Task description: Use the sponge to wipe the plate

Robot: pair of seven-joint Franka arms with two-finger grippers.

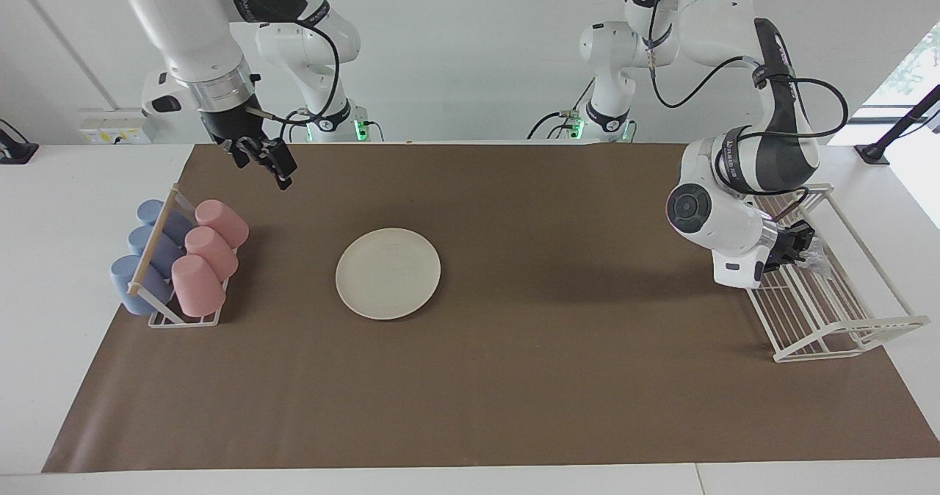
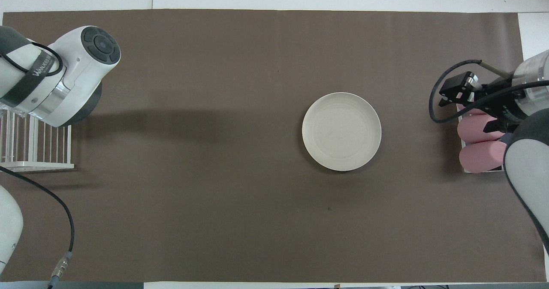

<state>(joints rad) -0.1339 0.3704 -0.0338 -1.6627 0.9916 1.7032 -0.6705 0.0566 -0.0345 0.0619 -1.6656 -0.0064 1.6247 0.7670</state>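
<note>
Counter (image 1: 44,275): white top, largely covered by a brown mat (image 1: 551,377) that stops short of the counter's edges. The broad bare stretch of mat lies between the plate and the wire rack.

Wire rack (image 1: 837,319): white, open-topped basket at the left arm's end of the counter. Contents: the sponge (image 1: 816,261), a small silvery-white wad, only partly visible at the left tool; in the overhead view the arm hides it.

Cup rack (image 1: 180,319): small white frame with a wooden bar, at the right arm's end. Contents: three blue cups (image 1: 165,254) and three pink cups (image 1: 197,283), lying tilted in two rows, pink row toward the plate.

Plate (image 1: 388,272): round, cream-white, shallow, plain raised rim, faint concentric rings in the overhead view. Lies flat on the mat, nearer the cup rack than the wire rack, touching nothing, open mat all round.

Left tool (image 1: 804,251): down inside the wire rack, fingers pinched together on the sponge.

Right tool (image 1: 266,159): raised over the mat beside the cup rack, at the robots' edge, fingers spread wide, holding nothing; this arm is moving.
</note>
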